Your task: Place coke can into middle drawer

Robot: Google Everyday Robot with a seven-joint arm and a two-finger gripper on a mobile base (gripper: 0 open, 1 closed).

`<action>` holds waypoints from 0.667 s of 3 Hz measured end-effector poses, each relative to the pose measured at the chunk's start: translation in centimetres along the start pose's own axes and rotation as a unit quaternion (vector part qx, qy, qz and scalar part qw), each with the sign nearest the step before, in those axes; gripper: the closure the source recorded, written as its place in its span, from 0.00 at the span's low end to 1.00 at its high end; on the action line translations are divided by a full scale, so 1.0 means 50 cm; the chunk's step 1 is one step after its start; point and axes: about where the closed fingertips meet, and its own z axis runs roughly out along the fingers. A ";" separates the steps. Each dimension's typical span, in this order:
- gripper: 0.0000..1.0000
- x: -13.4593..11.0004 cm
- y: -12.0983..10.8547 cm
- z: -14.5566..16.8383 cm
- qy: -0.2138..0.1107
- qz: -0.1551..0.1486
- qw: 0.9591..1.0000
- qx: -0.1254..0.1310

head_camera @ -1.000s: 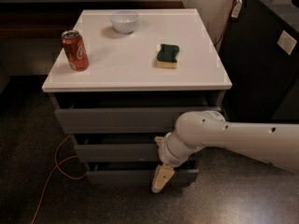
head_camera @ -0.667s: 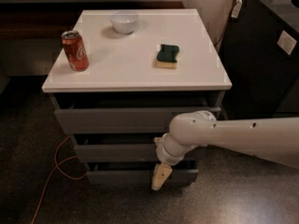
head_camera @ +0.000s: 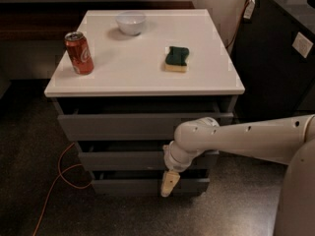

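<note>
The red coke can (head_camera: pixel 79 52) stands upright near the left edge of the white cabinet top (head_camera: pixel 142 68). The middle drawer (head_camera: pixel 128 159) is the dark grey front between the upper and lower ones, and it sits slightly out from the cabinet. My gripper (head_camera: pixel 168 184) hangs down from the white arm (head_camera: pixel 236 139) in front of the lower drawer, just below the middle drawer's front at its right of centre. It holds nothing that I can see. The can is far from it, up and to the left.
A white bowl (head_camera: pixel 131 22) sits at the back of the top, and a green and yellow sponge (head_camera: pixel 176 58) lies right of centre. A black cabinet (head_camera: pixel 280 48) stands at the right. An orange cable (head_camera: pixel 59 171) trails on the dark floor at the left.
The arm has shifted slightly left, and the gripper stays in front of the lower drawer. The can, bowl and sponge have not moved.
</note>
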 end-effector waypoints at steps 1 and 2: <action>0.00 0.023 -0.019 0.040 0.009 0.003 1.000 -0.003; 0.00 0.049 -0.042 0.094 0.019 0.006 1.000 -0.004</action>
